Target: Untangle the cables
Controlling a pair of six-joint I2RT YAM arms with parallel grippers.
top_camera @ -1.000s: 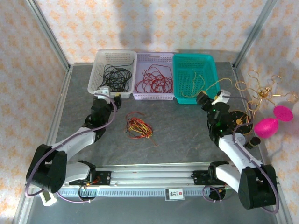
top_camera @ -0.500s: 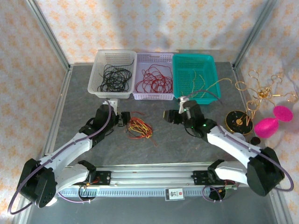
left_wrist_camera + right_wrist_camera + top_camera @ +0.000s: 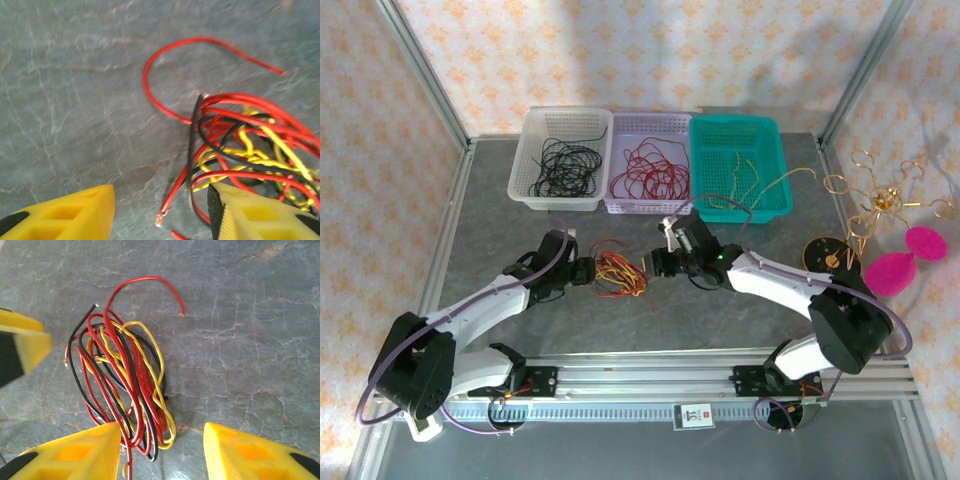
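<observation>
The cables lie as one tangled bunch of red, yellow and black wires on the grey table. My left gripper sits at the bunch's left edge. It is open, and a bare red wire end and a black strand of the cables lie between its yellow fingers without being pinched. My right gripper faces the bunch from the right. It is open too, with the near loops of the cables between its fingers.
Three baskets stand at the back: a white one with black wires, a lilac one with red wires, a teal one with yellow wires. A gold wire ornament, a pink object and a black disc are at the right.
Both arms have swung in from beside the baskets to the tangle in the middle, one on each side. Both pairs of jaws have narrowed.
</observation>
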